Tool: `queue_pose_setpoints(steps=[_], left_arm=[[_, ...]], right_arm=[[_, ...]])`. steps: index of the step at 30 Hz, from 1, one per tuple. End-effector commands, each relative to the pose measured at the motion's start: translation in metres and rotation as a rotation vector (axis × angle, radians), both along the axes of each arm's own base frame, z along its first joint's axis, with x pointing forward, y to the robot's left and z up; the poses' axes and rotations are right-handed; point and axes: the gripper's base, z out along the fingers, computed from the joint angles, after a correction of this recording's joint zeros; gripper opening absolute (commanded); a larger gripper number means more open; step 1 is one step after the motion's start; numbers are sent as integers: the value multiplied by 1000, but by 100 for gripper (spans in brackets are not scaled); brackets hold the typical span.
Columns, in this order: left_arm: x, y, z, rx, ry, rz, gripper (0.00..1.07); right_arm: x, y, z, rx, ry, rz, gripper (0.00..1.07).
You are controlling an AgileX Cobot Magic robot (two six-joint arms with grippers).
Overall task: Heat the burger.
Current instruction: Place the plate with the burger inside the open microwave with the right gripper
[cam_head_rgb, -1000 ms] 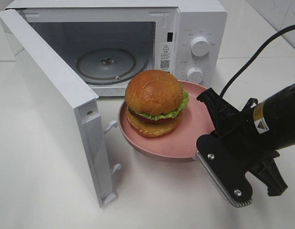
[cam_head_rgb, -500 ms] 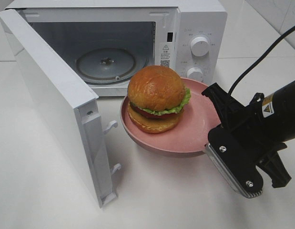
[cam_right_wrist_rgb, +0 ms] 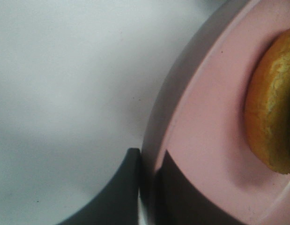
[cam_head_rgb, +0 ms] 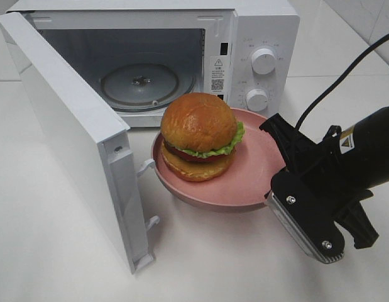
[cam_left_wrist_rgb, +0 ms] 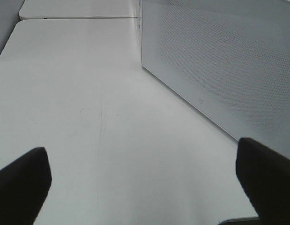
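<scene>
From the high camera I have the burger (cam_head_rgb: 199, 135) near the middle of the view. It sits upright on the pink plate (cam_head_rgb: 251, 182), toward the plate's 10 o'clock side. Its domed bun is on top, with lettuce sticking out at 3 o'clock.

The microwave (cam_head_rgb: 263, 28) stands at 12 o'clock from the plate, and the plate's far rim comes close to its control panel. The lower knob (cam_head_rgb: 257, 99) shows just above that rim, with the upper knob (cam_head_rgb: 263, 61) above it. The door (cam_head_rgb: 62, 119) hangs wide open and runs from 10 o'clock down to 7 o'clock. The glass turntable (cam_head_rgb: 141, 80) lies bare inside the cavity. At 9 o'clock the plate's rim is just beside the upper latch hook (cam_head_rgb: 144, 167) on the door's edge.

My right fingers (cam_head_rgb: 298, 217) come in from 4 o'clock and are clamped narrow on the plate's rim at its 4 o'clock edge. The right wrist camera confirms it. There one finger (cam_right_wrist_rgb: 114, 197) lies under the outer wall and the other presses the inside of the dish, with the rim pinched between them. The edge of the burger's bun (cam_right_wrist_rgb: 271, 112) shows beyond. I cannot tell whether the plate rests on the counter (cam_head_rgb: 56, 251) or is lifted slightly off it.

My left fingers (cam_left_wrist_rgb: 20, 180) are spread wide and hold nothing. They hang over bare counter with the door's perforated white panel (cam_left_wrist_rgb: 219, 61) at about 1 o'clock from them. The high camera does not show them.
</scene>
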Motion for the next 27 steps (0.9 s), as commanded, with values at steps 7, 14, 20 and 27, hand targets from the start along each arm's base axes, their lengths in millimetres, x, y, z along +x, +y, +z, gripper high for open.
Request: queue_pose_setpoints(steps=[7,14,20,27], left_arm=[[-3,0,0,0,-36,4,101],[-3,0,0,0,-36,4,101],[-3,0,0,0,-36,4,101],[-3,0,0,0,-36,4,101]], right_arm=[[11,6,16,58,-95,-11,0],[10,8,16,61,-101,0,0],[10,13,15,72,-114,-6,0],[21,21,10,61,-89,-21,0]])
